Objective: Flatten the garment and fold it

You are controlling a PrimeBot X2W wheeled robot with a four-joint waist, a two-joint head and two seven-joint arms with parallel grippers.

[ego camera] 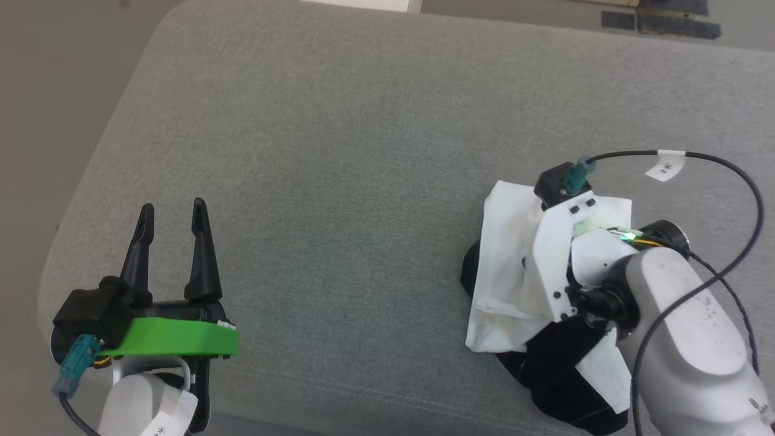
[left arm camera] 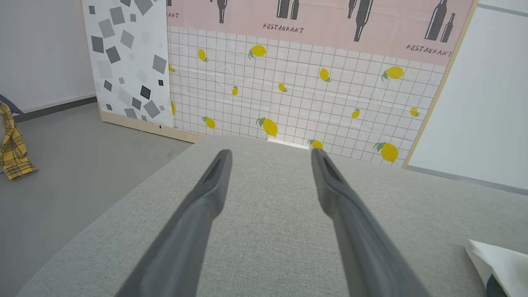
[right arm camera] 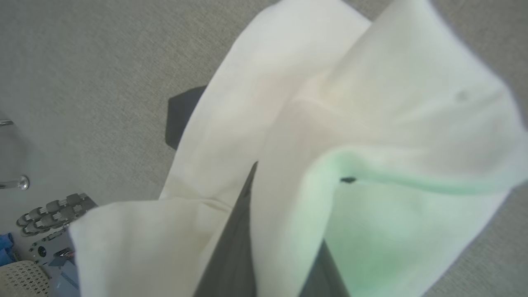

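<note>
Surface: grey upholstered surface (ego camera: pixel 339 157). It carries the work, and its rounded corner lies at the far left in the head view.

Garment: the garment (ego camera: pixel 502 260) lies bunched at the right side of the surface, near the front edge. White cloth lies on top, and black cloth shows beneath it and toward the front. It is crumpled, not spread flat. Its white corner (left arm camera: pixel 495 260) shows at the lower right of the left wrist view.

Right arm: the white wrist mount (ego camera: pixel 554 260) stands directly over the bunched cloth, pointing down into it. A black cable with a white tag (ego camera: pixel 666 163) loops above the arm.

Right jaws: the right gripper (right arm camera: pixel 301 173) has its dark fingers (right arm camera: pixel 237 239) drawn near together, with a fold of the white cloth (right arm camera: pixel 288 82) pinched between them. Cloth drapes over the second finger and hides most of it. A green tint falls on the cloth there.

Left arm: the left gripper (ego camera: pixel 172 207) sits at the lower left above bare upholstery, well apart from the garment, with its fingers pointing away from the robot.

Left jaws: wide apart, nothing between them (left arm camera: pixel 271 153).

Surroundings: beyond the far edge stands a lemon-print panel (left arm camera: pixel 288 95), with a grey-squares panel (left arm camera: pixel 128 62) beside it. A yellow plaid cloth (left arm camera: pixel 12 144) hangs at the left above the grey floor (left arm camera: pixel 62 173).
</note>
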